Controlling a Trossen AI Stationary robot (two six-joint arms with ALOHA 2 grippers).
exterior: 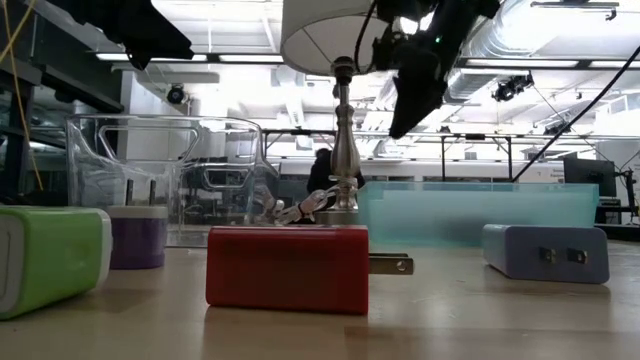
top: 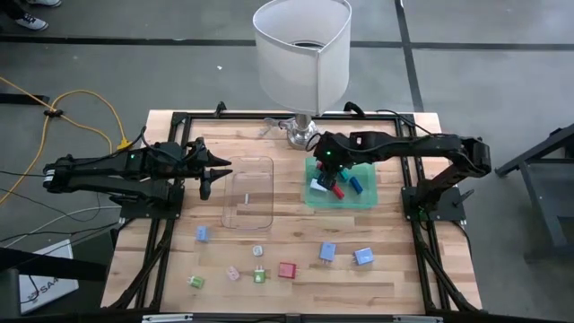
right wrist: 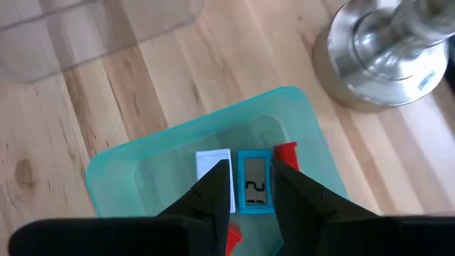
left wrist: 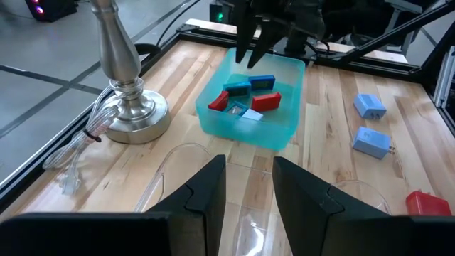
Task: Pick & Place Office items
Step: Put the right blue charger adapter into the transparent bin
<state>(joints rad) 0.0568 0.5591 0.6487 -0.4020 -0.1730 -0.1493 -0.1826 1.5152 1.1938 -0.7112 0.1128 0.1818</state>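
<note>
The office items are small plug-like blocks. Several lie on the near half of the table: a red one (top: 287, 269), blue ones (top: 327, 252) (top: 362, 257) (top: 203, 233), green ones (top: 195, 281) and a pink one (top: 233, 273). Red, blue and white pieces (left wrist: 238, 89) lie in the green tray (top: 363, 199). My right gripper (top: 326, 176) hangs open above that tray, and a blue piece (right wrist: 254, 181) shows far below its fingers. My left gripper (top: 215, 175) is open and empty, over the left edge of the clear tray (top: 251, 211).
A lamp with a white shade (top: 302, 54) stands on a metal base (top: 300, 135) at the far edge, between the two trays, its cord coiled beside it (left wrist: 78, 153). The clear tray holds nothing. A black frame runs around the wooden table.
</note>
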